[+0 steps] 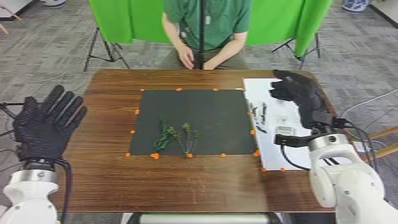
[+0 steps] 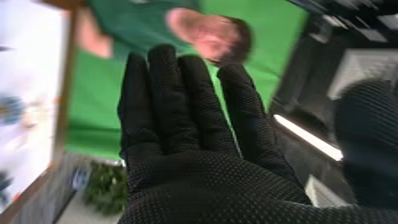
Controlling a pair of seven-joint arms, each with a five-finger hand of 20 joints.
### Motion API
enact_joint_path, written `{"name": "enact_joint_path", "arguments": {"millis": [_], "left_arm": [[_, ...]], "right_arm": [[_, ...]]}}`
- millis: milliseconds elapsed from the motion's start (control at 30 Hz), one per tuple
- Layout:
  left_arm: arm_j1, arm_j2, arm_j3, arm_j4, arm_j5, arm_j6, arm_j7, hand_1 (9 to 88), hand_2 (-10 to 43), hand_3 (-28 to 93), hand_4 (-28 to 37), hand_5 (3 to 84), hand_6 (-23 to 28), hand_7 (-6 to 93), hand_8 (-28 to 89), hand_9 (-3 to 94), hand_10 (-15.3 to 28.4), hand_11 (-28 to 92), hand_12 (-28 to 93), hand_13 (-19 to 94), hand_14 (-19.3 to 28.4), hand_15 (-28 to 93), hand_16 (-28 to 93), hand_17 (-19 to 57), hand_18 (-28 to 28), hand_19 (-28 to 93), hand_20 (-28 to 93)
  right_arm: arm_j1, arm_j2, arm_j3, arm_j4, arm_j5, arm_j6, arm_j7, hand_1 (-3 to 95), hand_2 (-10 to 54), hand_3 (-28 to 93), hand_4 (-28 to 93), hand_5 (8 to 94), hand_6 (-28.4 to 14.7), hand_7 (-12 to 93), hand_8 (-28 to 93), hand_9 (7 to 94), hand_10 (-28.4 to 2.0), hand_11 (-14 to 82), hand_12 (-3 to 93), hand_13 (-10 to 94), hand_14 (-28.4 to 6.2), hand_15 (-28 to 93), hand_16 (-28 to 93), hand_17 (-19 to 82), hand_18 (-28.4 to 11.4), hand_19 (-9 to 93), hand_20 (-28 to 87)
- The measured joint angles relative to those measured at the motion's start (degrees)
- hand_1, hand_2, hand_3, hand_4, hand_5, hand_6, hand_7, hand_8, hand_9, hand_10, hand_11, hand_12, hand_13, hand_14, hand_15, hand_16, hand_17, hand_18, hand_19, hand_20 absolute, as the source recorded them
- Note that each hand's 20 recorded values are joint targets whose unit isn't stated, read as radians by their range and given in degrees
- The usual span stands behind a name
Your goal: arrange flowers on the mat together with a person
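A leafy green sprig (image 1: 163,139) and a thin-stemmed sprig (image 1: 188,136) are laid towards seven o'clock on the dark-grey rectangular mat (image 1: 213,107), more arranging seemingly left, the left hand (image 1: 46,124) and right hand (image 1: 306,98) opened, empty.

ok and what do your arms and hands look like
The left arm and right arm are white and rounded, with black cables near the wrists. The left hand and right hand wear black gloves; the right one's palm has a fine dotted texture.
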Motion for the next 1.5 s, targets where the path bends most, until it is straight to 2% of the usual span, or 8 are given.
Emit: {"name": "enact_joint_path", "arguments": {"millis": [167,333,567,700,833,933,1233,1500], "left_arm": [[0.3,0.00,-0.54,0.00,-0.54,-0.18,1.18,24.1,13.9,66,-28.3,39.0,7.2,9.7,-9,33.2,12.4,13,7,24,10.7,19,-7,-3.3,12.0,24,12],[0.8,0.00,-1.55,-0.14,-0.89,-0.21,2.02,23.7,13.9,66,-28.3,38.4,7.1,9.2,-9,32.9,12.4,13,7,24,10.7,19,-7,-3.2,11.8,24,12],[0.8,0.11,-2.18,-0.35,-1.00,-0.21,2.48,23.3,13.6,67,-28.3,38.3,7.2,9.6,-8,32.2,12.5,13,7,24,11.4,19,-6,-3.5,12.4,25,13],[0.8,0.14,-2.18,-0.36,-1.00,-0.20,2.48,23.3,13.4,67,-28.3,38.3,7.2,9.9,-8,31.8,12.5,13,8,24,11.5,20,-6,-3.7,12.5,26,12],[0.8,0.13,-2.18,-0.43,-1.00,-0.18,2.45,23.5,13.3,67,-28.3,38.3,7.2,10.3,-8,31.6,12.7,14,8,24,12.1,20,-6,-3.8,12.6,26,12],[0.9,0.06,-2.19,-0.47,-1.00,-0.12,2.42,23.8,13.1,67,-28.3,38.4,7.3,10.4,-8,31.5,12.9,14,8,24,12.2,20,-6,-3.8,12.6,26,12],[1.0,-0.16,-2.20,-0.50,-1.28,0.07,2.40,24.5,13.0,68,-28.3,38.9,7.4,10.9,-9,31.9,13.3,14,8,24,12.6,20,-6,-3.8,12.7,25,12],[1.0,-0.14,-2.18,-0.52,-2.09,0.39,2.46,24.8,12.9,68,-28.3,40.2,6.1,9.9,-9,34.2,12.1,14,7,24,14.2,23,-5,-3.7,12.3,25,12]], "right_arm": [[-4.7,4.2,7.9,-0.4,14.0,-6.9,-8.1,4.4,9.8,72,-25,36.3,-5.5,8,-6,38.3,-18.9,3.8,20.9,31,-16.8,14,26,14,-18.3,28,15],[-8.8,5.9,14.6,-0.8,25.8,-13.1,-8.0,7.9,1.3,68,-27,31.1,-6.9,6,-4,32.9,-21.0,2.2,19.9,32,-19.6,8,26,27,-24.1,21,10],[-10.2,5.7,15.6,-1.0,40.5,-12.4,-7.5,9.2,0.4,66,-28,29.6,-7.2,5,-4,32.0,-21.0,2.0,20.1,32,-18.5,10,26,33,-21.2,29,15],[-11.2,5.3,17.1,-1.6,38.6,-12.2,-7.4,9.7,2.5,64,-28,30.0,-7.0,6,-4,36.0,-20.2,3.3,20.8,36,-16.8,21,26,28,-19.2,44,23],[-12.0,5.2,17.3,-2.1,37.6,-10.7,-7.4,16.6,4.4,47,-28,30.0,-6.8,6,-4,44.3,-19.7,10.0,22.9,42,-15.7,35,24,23,-19.1,52,27],[-12.1,5.2,16.8,-2.2,38.2,-9.4,-7.5,17.9,8.0,38,-26,37.2,-6.0,10,-5,48.4,-19.4,14.2,23.5,43,-15.7,37,23,20,-19.2,48,26],[-12.1,4.8,16.9,-2.3,38.2,-9.9,-6.7,7.2,12.1,65,-28,47.0,-4.4,20,-9,50.1,-18.8,13.2,21.8,39,-16.0,23,23,14,-17.2,25,15],[-12.6,4.4,17.4,-3.0,35.3,-9.8,-6.2,10.9,4.2,72,-25,47.0,-3.8,20,-10,42.3,-18.0,5.0,19.5,31,-15.5,9,25,4,-16.6,24,6]]}}
